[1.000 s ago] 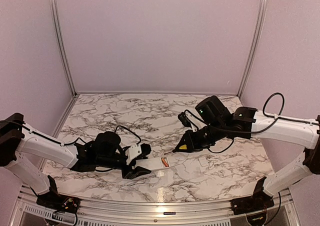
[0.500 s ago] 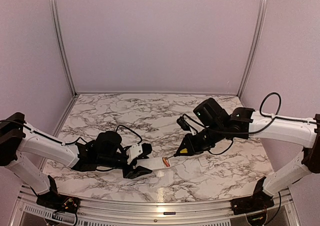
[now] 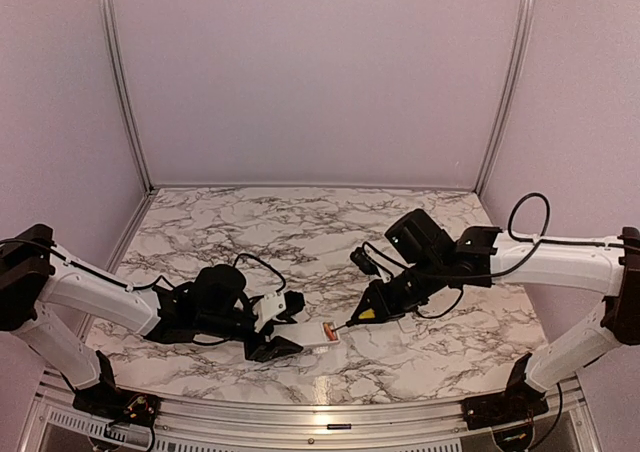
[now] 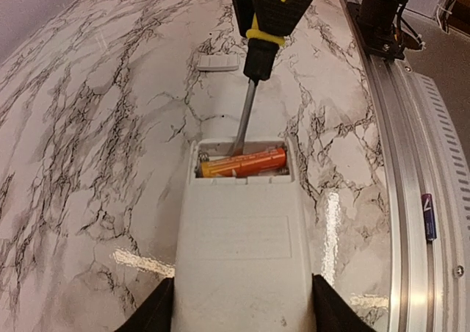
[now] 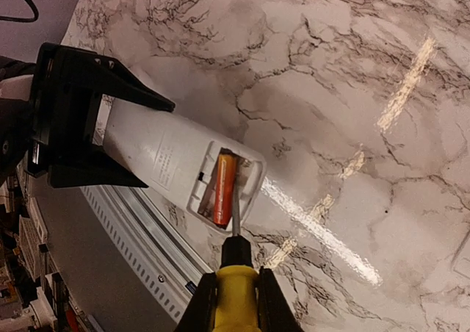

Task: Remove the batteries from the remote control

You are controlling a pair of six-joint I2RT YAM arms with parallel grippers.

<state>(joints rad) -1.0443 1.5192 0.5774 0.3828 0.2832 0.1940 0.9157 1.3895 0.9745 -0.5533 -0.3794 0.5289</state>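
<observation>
The white remote control (image 3: 306, 333) is held above the marble table with its battery compartment open at its right end. My left gripper (image 3: 285, 324) is shut on the remote's body, one finger on each long side (image 4: 242, 314). One reddish-orange battery lies in the compartment and also shows in the right wrist view (image 5: 224, 189). My right gripper (image 3: 375, 302) is shut on the yellow-handled screwdriver (image 5: 235, 288). The screwdriver's metal shaft (image 4: 241, 123) reaches into the compartment, with its tip beside the battery.
The small white cover plate (image 4: 218, 62) lies on the table beyond the remote, right of the right gripper in the top view (image 3: 405, 324). The metal front rail (image 4: 411, 200) runs close to the remote, with a small dark blue item (image 4: 429, 216) on it.
My right gripper has moved down and left with the screwdriver, and its tip has gone from above the table into the remote's compartment. The left arm has shifted the remote slightly.
</observation>
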